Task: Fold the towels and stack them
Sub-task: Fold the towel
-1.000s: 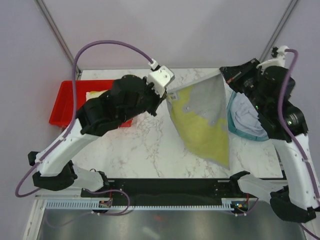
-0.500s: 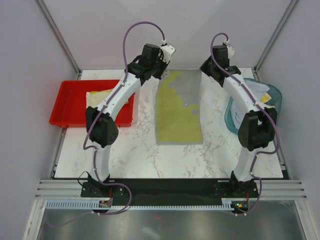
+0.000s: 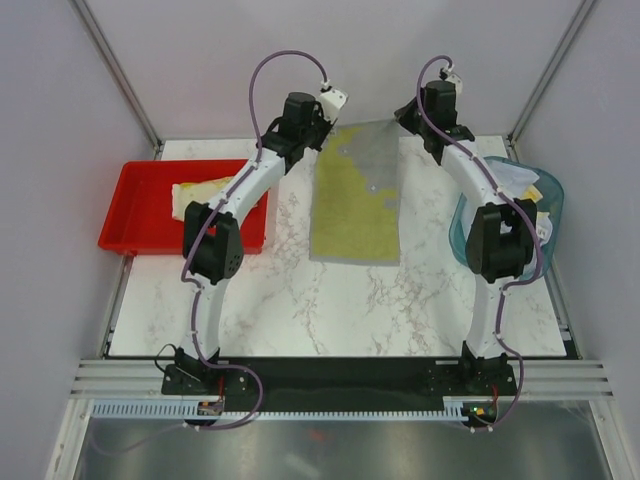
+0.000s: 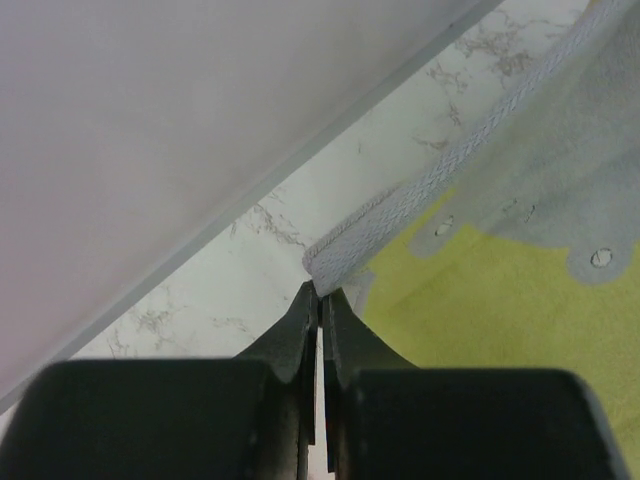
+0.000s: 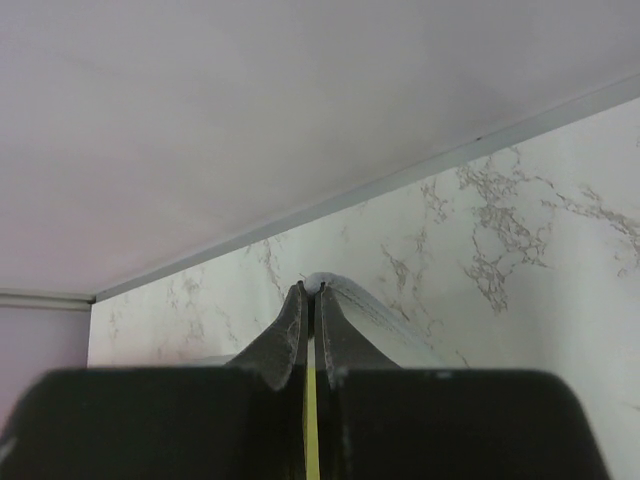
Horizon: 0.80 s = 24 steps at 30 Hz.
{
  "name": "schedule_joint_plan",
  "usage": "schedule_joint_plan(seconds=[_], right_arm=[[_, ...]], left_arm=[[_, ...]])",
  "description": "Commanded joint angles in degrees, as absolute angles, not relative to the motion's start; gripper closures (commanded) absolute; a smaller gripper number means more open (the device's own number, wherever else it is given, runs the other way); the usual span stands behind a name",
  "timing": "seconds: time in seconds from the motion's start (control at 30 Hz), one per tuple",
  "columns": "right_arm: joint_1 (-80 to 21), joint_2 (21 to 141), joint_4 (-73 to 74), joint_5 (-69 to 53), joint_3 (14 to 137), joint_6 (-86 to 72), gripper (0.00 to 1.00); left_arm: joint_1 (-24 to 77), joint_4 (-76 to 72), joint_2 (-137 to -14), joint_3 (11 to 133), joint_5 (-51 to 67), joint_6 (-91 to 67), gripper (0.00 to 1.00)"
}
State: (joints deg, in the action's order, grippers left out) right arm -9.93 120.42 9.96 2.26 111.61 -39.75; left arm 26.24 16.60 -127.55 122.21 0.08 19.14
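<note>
Towel looks thin, limp and light, so my left hand and right hand each clamp a hemmed corner at twelve o'clock, likely the best hold for folding.

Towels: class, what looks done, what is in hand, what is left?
Done: one folded towel lies in the red tray. In hand: the left gripper and right gripper each pinch a far corner of the grey-and-yellow towel, not yet folded. Left: more towels in the teal basket.
</note>
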Motion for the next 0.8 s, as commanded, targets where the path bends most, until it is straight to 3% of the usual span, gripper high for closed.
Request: schedule_joint_plan(seconds=[0.0,0.37,0.77], right_arm=[[-9.2,118.7,7.3,1.0,106.1,-39.1,1.00],[-8.6,105.2,8.7,-9.5,79.0,-38.2,1.00],[-9.0,92.5,12.2,-11.2,59.9,-36.0,1.00]], left_arm=[[26.5,13.4,-122.9,116.7,-0.3,24.6,0.98],[32.1,12.0,-110.5,90.5,-4.8,31.8,0.98],[38.8,6.2,-97.7,67.7,-17.0,33.6,0.98]])
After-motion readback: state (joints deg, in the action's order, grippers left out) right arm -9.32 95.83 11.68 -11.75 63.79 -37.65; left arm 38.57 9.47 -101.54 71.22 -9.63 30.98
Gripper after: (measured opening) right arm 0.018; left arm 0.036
